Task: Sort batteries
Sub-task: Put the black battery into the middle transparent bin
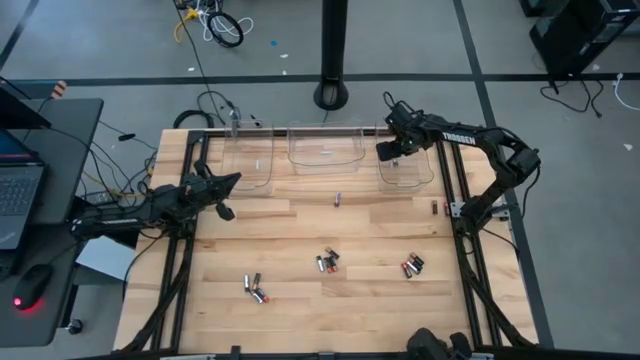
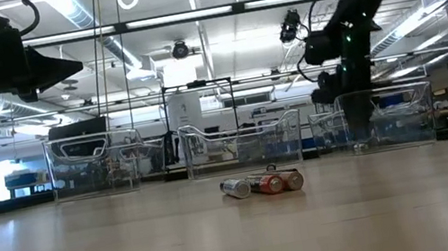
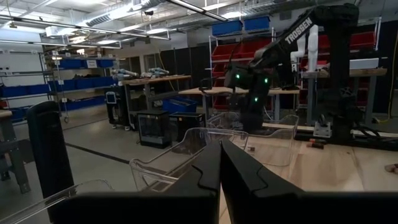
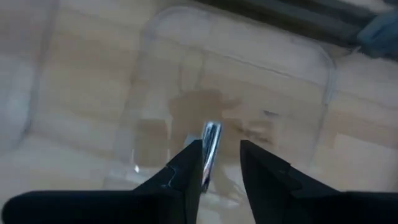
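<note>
Over the right bin (image 1: pixel 406 165), at the worktop's (image 1: pixel 300 290) one o'clock, the right end effector (image 4: pixel 221 163) is closing, a silver battery (image 4: pixel 210 149) lying against one finger. Most batteries (image 1: pixel 328 262) are sitting unsorted toward six o'clock. At nine o'clock, the left end effector (image 1: pixel 226 211) is waiting closed.

I count three clear bins (image 1: pixel 325 148) along the far edge of the tabletop (image 1: pixel 300 300). Batteries (image 1: pixel 327 262) lie loose in small clusters: about three near the left, three in the middle, three to the right, plus three singles. One more silver battery (image 4: pixel 210 146) shows between my right arm's fingers (image 4: pixel 186 168).
</note>
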{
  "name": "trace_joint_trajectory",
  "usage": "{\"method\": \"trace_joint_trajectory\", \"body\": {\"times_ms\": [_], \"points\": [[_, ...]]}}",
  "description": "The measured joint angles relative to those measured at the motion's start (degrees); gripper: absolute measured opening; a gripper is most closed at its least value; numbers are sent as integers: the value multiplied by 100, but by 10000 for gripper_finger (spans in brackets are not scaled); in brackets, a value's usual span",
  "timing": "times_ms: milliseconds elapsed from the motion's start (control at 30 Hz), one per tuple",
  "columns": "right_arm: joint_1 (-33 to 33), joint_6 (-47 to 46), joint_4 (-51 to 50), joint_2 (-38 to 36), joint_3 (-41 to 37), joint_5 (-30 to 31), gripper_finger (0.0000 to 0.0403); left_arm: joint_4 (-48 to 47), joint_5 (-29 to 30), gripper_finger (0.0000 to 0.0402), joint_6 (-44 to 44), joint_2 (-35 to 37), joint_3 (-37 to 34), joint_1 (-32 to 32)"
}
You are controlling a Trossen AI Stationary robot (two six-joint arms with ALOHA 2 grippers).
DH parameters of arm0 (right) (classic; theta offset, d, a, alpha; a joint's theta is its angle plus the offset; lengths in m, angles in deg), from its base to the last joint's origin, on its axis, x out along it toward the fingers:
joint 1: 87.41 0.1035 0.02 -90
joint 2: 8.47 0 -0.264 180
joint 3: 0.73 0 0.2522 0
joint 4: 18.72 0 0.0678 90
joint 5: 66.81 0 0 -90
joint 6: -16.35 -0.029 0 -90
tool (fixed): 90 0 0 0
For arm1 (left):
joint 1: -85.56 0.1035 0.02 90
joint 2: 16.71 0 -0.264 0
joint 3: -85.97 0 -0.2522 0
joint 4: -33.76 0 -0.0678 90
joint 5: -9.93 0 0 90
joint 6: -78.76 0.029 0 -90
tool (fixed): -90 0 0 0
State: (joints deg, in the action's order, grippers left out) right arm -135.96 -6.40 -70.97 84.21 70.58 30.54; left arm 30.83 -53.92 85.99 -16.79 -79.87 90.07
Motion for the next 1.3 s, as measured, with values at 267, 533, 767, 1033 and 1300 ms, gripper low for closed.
{"method": "trace_joint_trajectory", "body": {"times_ms": [267, 533, 767, 1033, 1300], "points": [[871, 731, -1881, -12, 1468, 513, 12, 1, 0, 17, -1, -2, 0, -1], [2261, 781, -2325, -526, 2019, 806, 9, 0, 0, 17, -1, -2, -1, 0], [3694, 753, -1300, -1112, 1460, 811, 12, 1, 0, 17, -1, -2, -1, 0], [4863, 138, 376, -995, 593, 697, 18, 1, 0, 17, -1, -2, 0, 0], [5553, -533, 1147, -324, 436, 494, 30, 1, 0, 17, 4, 0, 1, 1]]}}
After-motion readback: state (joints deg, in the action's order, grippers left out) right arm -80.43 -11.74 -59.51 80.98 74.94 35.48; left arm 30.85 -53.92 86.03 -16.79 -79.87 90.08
